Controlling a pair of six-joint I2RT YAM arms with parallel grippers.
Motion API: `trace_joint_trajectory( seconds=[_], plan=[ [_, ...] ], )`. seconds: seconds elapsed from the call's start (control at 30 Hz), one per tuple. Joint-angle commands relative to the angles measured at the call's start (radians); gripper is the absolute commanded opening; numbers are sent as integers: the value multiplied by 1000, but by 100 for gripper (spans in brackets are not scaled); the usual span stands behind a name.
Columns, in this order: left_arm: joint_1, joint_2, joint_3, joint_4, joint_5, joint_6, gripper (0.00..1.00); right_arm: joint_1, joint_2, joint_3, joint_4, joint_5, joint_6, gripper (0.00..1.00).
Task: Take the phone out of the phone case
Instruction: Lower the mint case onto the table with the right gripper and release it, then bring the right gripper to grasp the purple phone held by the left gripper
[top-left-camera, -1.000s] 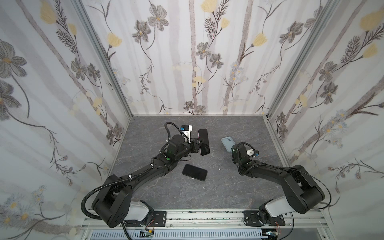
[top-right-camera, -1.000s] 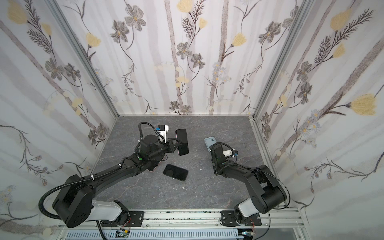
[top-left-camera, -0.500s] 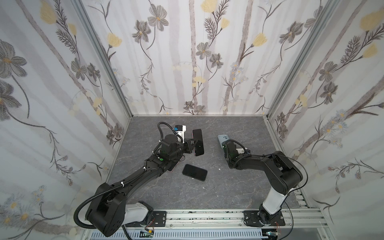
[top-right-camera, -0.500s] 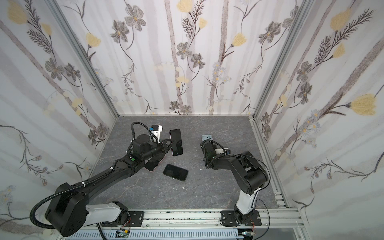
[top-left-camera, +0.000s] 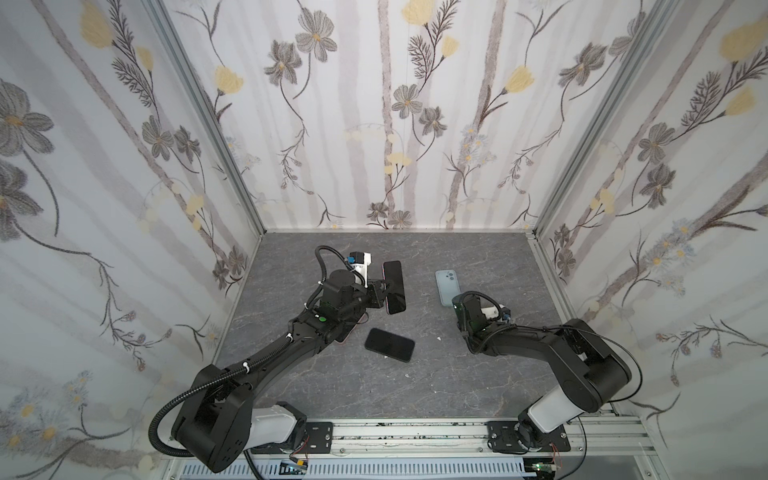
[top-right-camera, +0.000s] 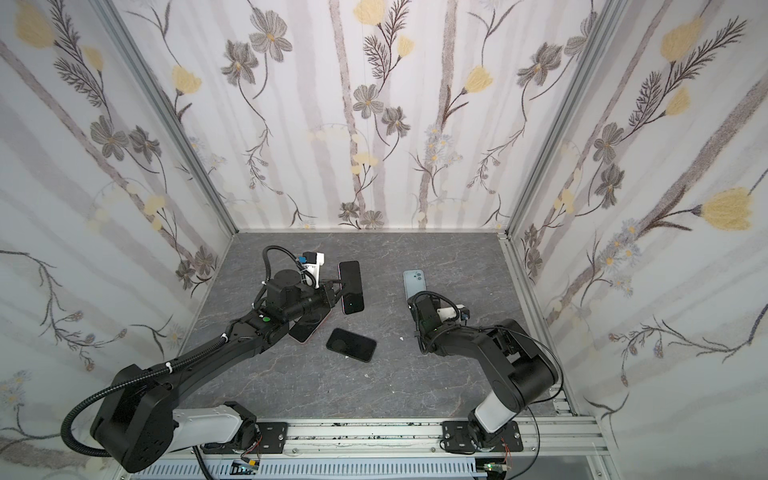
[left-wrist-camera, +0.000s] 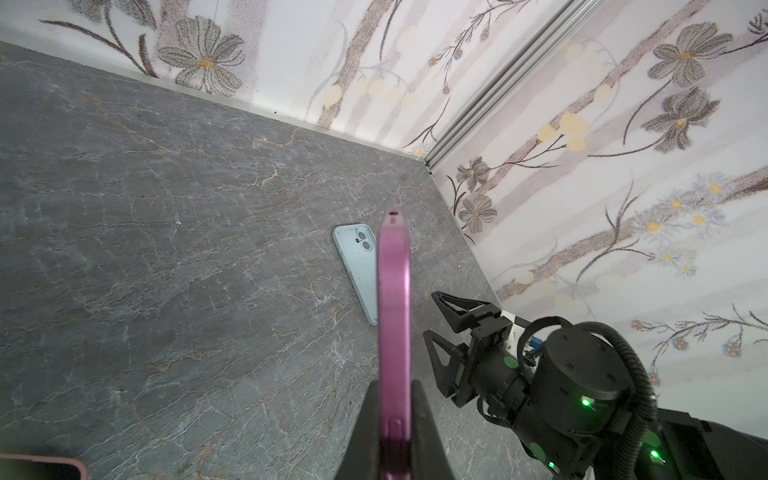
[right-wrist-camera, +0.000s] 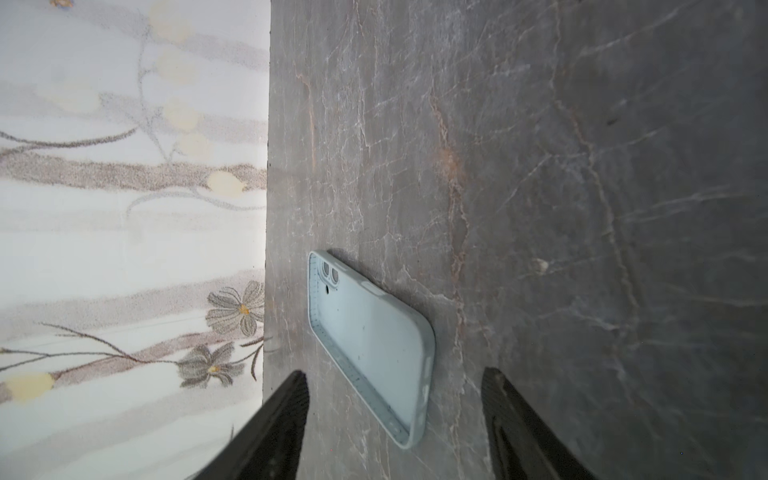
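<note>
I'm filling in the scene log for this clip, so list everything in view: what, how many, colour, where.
held phone: one, pink edge, dark screen, off the table in the left gripper
light blue case: one, empty, flat on the table, right of the middle
black phone: one, flat mid-table
pink-rimmed phone: one, dark screen, partly under the left arm
table: one, grey marbled
walls: three, white with flower print
left gripper: black, shut on the held phone
right gripper: black, open, beside the light blue case, not touching
</note>
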Motion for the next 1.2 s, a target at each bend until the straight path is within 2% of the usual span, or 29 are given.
trace_joint_trajectory(
  seconds=[0.0, 0.13, 0.27, 0.43, 0.6, 0.77, 0.9, 1.07, 1.17],
  plan=[
    [0, 8, 14, 87, 36, -23, 0, 2, -96, 1, -70, 0, -280, 70],
    [0, 39, 5, 196, 117, -39, 0, -18, -234, 38, -176, -30, -641, 72],
    [-1, 119, 47, 267, 197, -82, 0, -60, -359, 38, -200, -124, -894, 73],
    [-24, 213, 108, 328, 228, -101, 0, -157, -508, 41, -202, -388, -1121, 74],
    [-61, 313, 157, 472, 278, -165, 0, -328, -572, 126, -286, -776, -1272, 74],
    [-84, 417, 191, 697, 356, -285, 0, -438, -544, 250, -390, -1091, -1383, 75],
    [-95, 460, 227, 758, 390, -316, 0, -461, -526, 272, -371, -1275, -1399, 77],
    [-105, 464, 240, 807, 425, -320, 0, -461, -477, 267, -210, -1553, -1310, 78],
    [-103, 463, 232, 879, 457, -355, 0, -456, -461, 248, -75, -1633, -1218, 79]
  ],
)
